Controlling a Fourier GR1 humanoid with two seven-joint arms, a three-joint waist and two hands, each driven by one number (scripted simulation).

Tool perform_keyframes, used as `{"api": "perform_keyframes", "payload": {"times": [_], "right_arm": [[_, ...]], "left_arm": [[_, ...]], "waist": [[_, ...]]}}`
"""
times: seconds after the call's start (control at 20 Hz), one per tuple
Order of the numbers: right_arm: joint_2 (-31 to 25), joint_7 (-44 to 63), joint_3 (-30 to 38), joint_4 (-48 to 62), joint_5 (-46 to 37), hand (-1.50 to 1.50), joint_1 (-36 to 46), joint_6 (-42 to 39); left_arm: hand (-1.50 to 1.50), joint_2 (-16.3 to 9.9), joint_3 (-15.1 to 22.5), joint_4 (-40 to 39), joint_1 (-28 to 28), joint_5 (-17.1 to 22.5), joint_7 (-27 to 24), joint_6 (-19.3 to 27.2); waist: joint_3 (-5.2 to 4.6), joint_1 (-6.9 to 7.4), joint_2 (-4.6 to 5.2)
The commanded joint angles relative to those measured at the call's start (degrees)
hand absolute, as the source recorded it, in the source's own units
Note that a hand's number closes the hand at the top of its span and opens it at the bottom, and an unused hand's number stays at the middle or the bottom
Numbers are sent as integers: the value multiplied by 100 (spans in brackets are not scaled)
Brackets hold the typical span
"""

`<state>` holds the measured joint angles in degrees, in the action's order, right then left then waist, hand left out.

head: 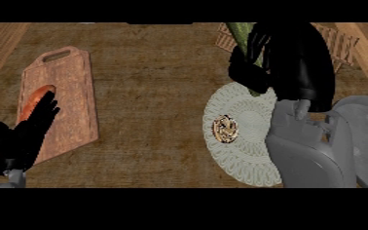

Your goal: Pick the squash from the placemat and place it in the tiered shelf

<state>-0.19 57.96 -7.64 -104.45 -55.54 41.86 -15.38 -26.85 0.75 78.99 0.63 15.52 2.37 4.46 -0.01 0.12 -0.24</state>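
One squash [244,39], seemingly in the right hand [287,63]; one placemat [244,136].

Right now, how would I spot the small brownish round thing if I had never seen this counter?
Find the round pale lacy placemat on the right side of the wooden counter. On its left part, near the edge, lies a small round brown-and-tan item. It is the only thing resting on the mat; the orange food lies on the cutting board far left.
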Motion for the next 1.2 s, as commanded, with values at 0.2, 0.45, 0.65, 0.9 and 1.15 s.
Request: {"api": "perform_keyframes", "payload": {"times": [0.2,0.45,0.65,0.9,1.15], "right_arm": [[-67,960,685,-573,3,150,1217,-765],[-279,908,812,-365,-396,150,1627,-712],[-1015,751,1242,97,-446,150,2230,-1586],[-1005,708,1321,978,-650,150,2849,-1619],[-1297,151,1575,1169,-692,150,2546,-1489]], "left_arm": [[0,149,-87,35,83,-38,-58,-166],[0,22,-201,67,-161,-76,312,-171],[0,112,-111,210,132,-163,198,-113],[0,161,-84,321,116,-213,244,-142],[0,128,-282,481,276,-112,229,-251]], "waist": [[-3,-13,1],[-2,-16,3],[-4,-32,-25],[-5,53,-6],[1,28,3]]}}
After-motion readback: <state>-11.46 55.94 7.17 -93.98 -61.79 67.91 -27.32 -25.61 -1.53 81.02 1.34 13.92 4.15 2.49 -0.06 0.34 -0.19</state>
